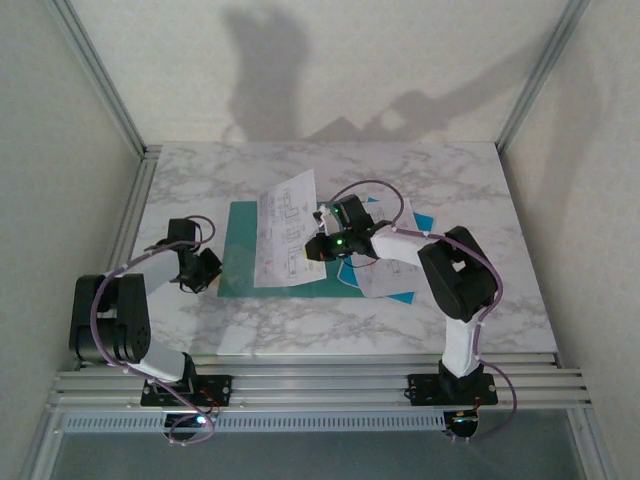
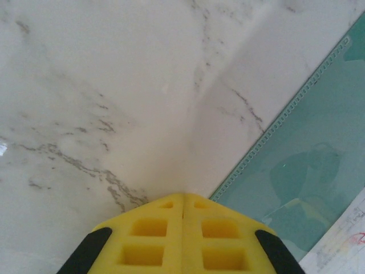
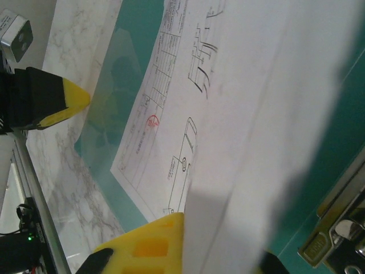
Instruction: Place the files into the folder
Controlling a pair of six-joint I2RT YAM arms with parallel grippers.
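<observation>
Top camera high behind the bases [image 1: 185,390], looking down on whole tabletop [image 1: 450,180], wrist cameras close and low, left over folder [image 2: 319,148] edge, right along sheet [image 3: 239,85], folder shared.

Print on the files [image 3: 228,85] is too small and blurred to read.

I count one teal folder [image 1: 238,252], one printed sheet [image 1: 285,225] over it, further sheets [image 1: 385,282] right of the folder, number unclear, and two tools: left tool [image 1: 203,270], right tool [image 1: 316,246].

Black joints [image 1: 455,275], white links [image 1: 457,345], purple cables [image 1: 370,182], and yellow gripper fingers [image 2: 142,240] with square pockets.
</observation>
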